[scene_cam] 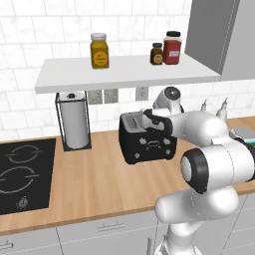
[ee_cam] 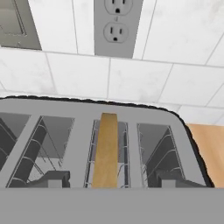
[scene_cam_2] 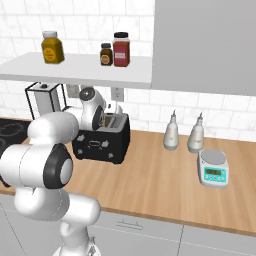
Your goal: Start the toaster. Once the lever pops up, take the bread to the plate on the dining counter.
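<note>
The black toaster (scene_cam: 147,142) (scene_cam_2: 102,142) stands on the wood counter against the tiled wall. The bread (ee_cam: 106,148), a tan slice seen edge-on, stands upright in one of the middle slots of the toaster (ee_cam: 183,131). It shows as a tan edge (scene_cam_2: 108,121) in the right base view. My gripper (ee_cam: 109,180) (scene_cam: 145,119) hangs right over the toaster's top, open. One dark fingertip (ee_cam: 49,179) sits on each side of the slice, well clear of it. The plate and the dining counter are out of view.
A paper towel holder (scene_cam: 74,122) stands left of the toaster, with a black cooktop (scene_cam: 22,172) beyond it. Two white bottles (scene_cam_2: 171,132) and a kitchen scale (scene_cam_2: 214,170) stand to the right. A shelf (scene_cam: 124,72) with jars hangs low above the toaster.
</note>
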